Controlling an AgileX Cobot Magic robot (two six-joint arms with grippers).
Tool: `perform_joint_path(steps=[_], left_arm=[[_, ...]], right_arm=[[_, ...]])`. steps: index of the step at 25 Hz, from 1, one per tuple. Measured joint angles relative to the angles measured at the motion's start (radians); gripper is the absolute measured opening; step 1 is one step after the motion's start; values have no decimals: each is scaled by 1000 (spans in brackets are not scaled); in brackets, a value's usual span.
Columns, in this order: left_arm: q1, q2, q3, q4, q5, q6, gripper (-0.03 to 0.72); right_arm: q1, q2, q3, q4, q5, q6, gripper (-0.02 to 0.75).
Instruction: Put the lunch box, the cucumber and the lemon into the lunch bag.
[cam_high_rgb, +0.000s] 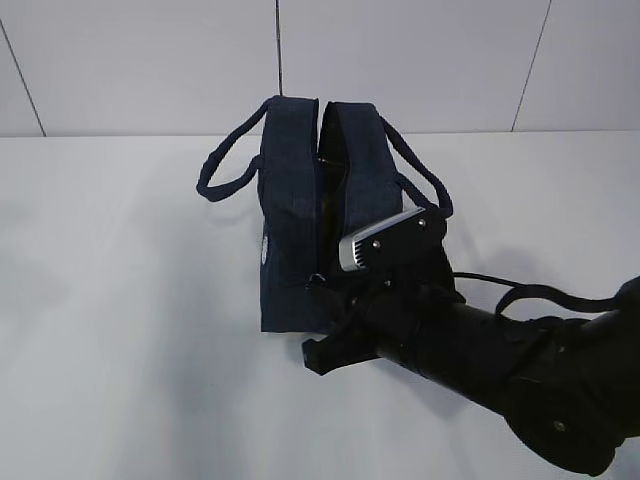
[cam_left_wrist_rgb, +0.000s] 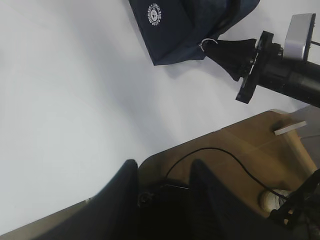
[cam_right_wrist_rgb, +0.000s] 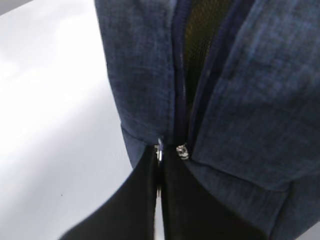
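- Pinching the metal ring pull (cam_right_wrist_rgb: 159, 152) of the lunch bag (cam_high_rgb: 300, 210) between my right gripper's (cam_right_wrist_rgb: 160, 165) closed fingertips (cam_right_wrist_rgb: 145, 200), at the near lower end of the bag's zipper (cam_right_wrist_rgb: 179, 95)
- In my right wrist view my two black fingers meet with almost no gap, and the ring sits right at their tips, just beside the small silver slider (cam_right_wrist_rgb: 182, 151)
- The lunch bag stands upright on the white table (cam_high_rgb: 120, 330), its top seam parted along most of its length so a dark slit shows between the two navy halves
- Its two looped handles (cam_high_rgb: 225, 165) hang out to either side of the bag, one left, one right
- My right arm (cam_high_rgb: 500, 350) reaches in from the lower right of the bag, its wrist camera (cam_high_rgb: 385, 240) lying against the bag's near right corner
- My left gripper (cam_left_wrist_rgb: 162, 197) hangs well back from the bag, over the table's near edge; its two dark fingers (cam_left_wrist_rgb: 120, 200) stand apart with nothing between them
- From my left wrist view the bag's white round logo (cam_left_wrist_rgb: 154, 12) faces the camera, and the ring pull meets my right gripper's tip at the bag's near corner
- Lunch box, cucumber and lemon: I cannot find any of them in these views
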Motion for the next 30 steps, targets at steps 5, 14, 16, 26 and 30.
perform_joint_path(steps=[5, 14, 16, 26, 30], left_arm=[[0, 0, 0, 0, 0, 7, 237], [0, 0, 0, 0, 0, 19, 237], [0, 0, 0, 0, 0, 21, 237], [0, 0, 0, 0, -7, 75, 239], [0, 0, 0, 0, -12, 95, 298]], right_arm=[[0, -59, 0, -2, 31, -17, 0], [0, -126, 0, 5, 52, -65, 0], [0, -128, 0, 9, 52, -85, 0], [0, -194, 2, 42, 44, -149, 0], [0, -213, 2, 47, 42, -168, 0]])
